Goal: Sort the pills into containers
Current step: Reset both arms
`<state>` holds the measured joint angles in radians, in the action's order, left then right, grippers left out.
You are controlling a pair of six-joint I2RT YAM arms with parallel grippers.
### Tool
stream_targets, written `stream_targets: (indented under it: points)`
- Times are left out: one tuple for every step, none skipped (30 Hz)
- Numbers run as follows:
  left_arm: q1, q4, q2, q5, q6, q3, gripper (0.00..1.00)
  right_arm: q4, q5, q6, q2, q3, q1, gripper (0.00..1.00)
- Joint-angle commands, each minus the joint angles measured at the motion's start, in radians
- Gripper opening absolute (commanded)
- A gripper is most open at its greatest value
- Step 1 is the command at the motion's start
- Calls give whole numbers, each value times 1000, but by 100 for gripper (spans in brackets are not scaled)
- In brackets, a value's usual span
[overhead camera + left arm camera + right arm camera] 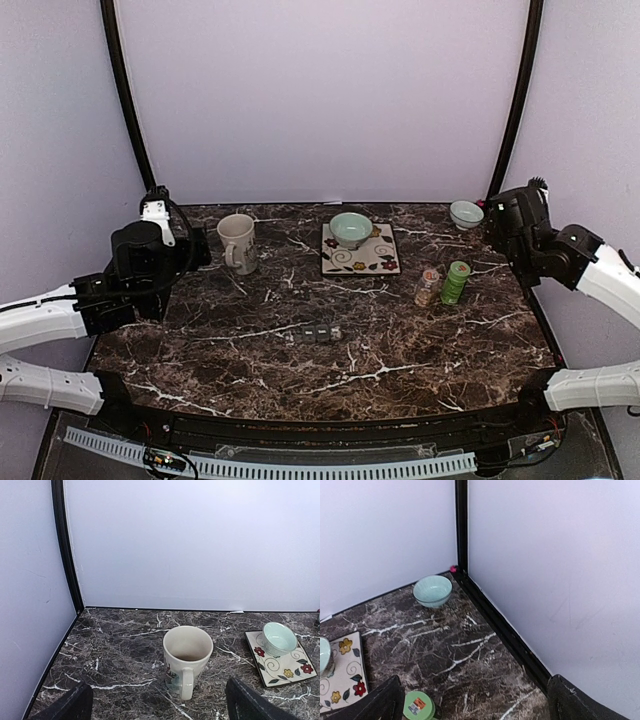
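Near the middle of the table (420, 350) lies the containers strip (317, 333), well apart from the left gripper (159, 706) and right gripper (475, 701), both spread wide and empty; either would best approach it slowly from straight above.

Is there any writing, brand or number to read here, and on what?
None can be read.
On the mug: a small print by the handle, too blurred to read.
On the green bottle: a sticker on the cap, too small to read.
On the flowered tile: pictures only, no words.
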<state>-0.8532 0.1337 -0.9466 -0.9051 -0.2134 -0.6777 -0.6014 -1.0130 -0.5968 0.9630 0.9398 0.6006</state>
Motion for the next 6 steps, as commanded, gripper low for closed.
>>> stream_targets:
  points:
    - [9,36,46,-25,23,36,95,-226,-89,-239,43,55,-5,100]
    - [9,33,53,-25,19,41,95,-240,-89,-256,44,58,-5,97]
    - [9,32,60,-24,17,44,95,-240,-88,-258,39,56,-4,96]
    - [9,30,67,-22,16,45,96,-234,-89,-253,33,53,-4,96]
    - [9,27,71,-21,16,46,96,-227,-92,-249,24,50,-4,98]
    - [11,24,76,-20,15,46,96,-218,-93,-248,16,46,-4,100]
